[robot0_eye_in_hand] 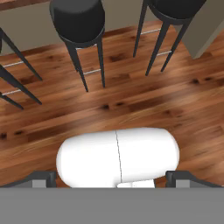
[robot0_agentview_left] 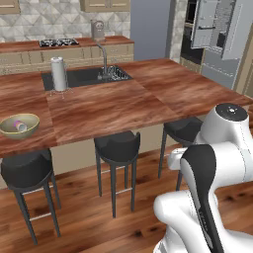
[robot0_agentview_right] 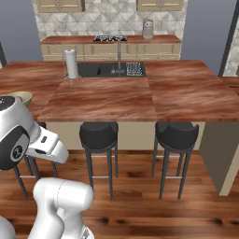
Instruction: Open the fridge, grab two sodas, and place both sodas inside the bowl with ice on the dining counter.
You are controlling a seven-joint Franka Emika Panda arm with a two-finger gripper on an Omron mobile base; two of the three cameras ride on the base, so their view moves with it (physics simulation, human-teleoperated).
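The gripper (robot0_eye_in_hand: 112, 178) hangs over the wood floor (robot0_eye_in_hand: 144, 105), its two tips set wide apart at the bottom corners of the hand view, with nothing between them. That view also takes in the black stools (robot0_eye_in_hand: 78, 19) from above. The left base view alone shows the fridge (robot0_agentview_left: 217, 34) far right, its upper doors swung open. The dining counter (robot0_agentview_left: 113, 106) spans both base views. On its left end sits the bowl (robot0_agentview_left: 20, 126), with one soda (robot0_agentview_left: 21, 125), the small purple and pale can, lying inside; the right base view catches just the bowl's edge behind the arm. A paper towel roll (robot0_agentview_left: 59, 74) stands beside the sink (robot0_agentview_left: 86, 76).
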